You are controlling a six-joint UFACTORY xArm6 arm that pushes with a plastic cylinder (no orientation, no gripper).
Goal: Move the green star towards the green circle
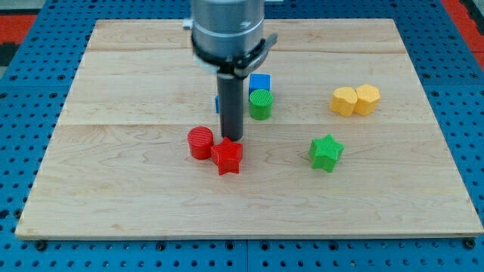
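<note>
Landmark: green circle (260,104), a ribbed green cylinder near the middle of the wooden board (136,189), toward the view's top.
My tip (232,139): lower end of the dark rod, down and to the view's left of the green circle, just above the red star's upper edge; contact with it cannot be told.
End state: plain rod, no jaws to open or close, nothing held.
Green star (326,152): lying flat on the board, down and to the view's right of the green circle, well apart from it and well apart from my tip.
Red star (227,156): down and to the view's left of the green circle, directly below my tip.
Red circle (200,142): farther to the view's left than the red star, touching or nearly touching it.
Blue cube (259,82): just behind the green circle, toward the view's top, partly hidden by it.
Second blue block (217,104): only a sliver showing past the rod, to the view's left of the green circle; shape cannot be told.
Two yellow blocks (355,100): side by side, touching, well to the view's right of the green circle.
</note>
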